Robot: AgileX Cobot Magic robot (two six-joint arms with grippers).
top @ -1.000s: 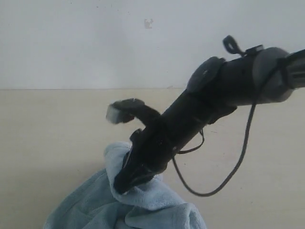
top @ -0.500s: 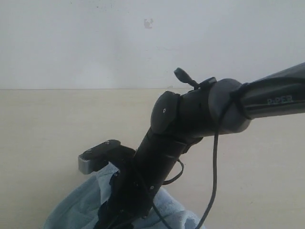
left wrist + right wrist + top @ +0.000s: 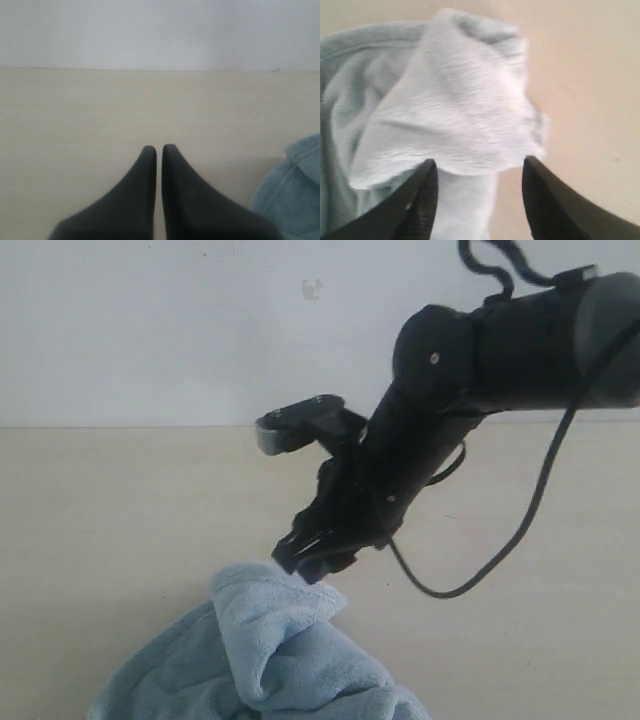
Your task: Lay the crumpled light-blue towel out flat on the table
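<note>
Noting the towel (image 3: 270,665) first: it lies crumpled on the tabletop (image 3: 100,530) at the bottom of the exterior view. It is bunched into a heap with one fold standing up at the top, and its lower part runs out of frame.

We see the right gripper (image 3: 305,562) angled down from the upper right on its black arm (image 3: 480,350), with its tips just over that raised fold. In the right wrist view the right gripper (image 3: 480,161) has its fingers (image 3: 420,200) partly open, one on each side of the fold of towel (image 3: 445,100). They are released and clamp nothing. We cannot tell whether the tips touch the cloth.

A black cable (image 3: 500,550) hangs in a loop from the arm, above bare tabletop.

We see the left gripper (image 3: 159,149) with its fingers (image 3: 140,190) clenched together, tips nearly meeting and nothing between them. It sits over bare tabletop (image 3: 100,110). An edge of the towel (image 3: 290,195) shows nearby, apart from the fingers.

A plain white wall (image 3: 150,330) stands behind the tabletop.
</note>
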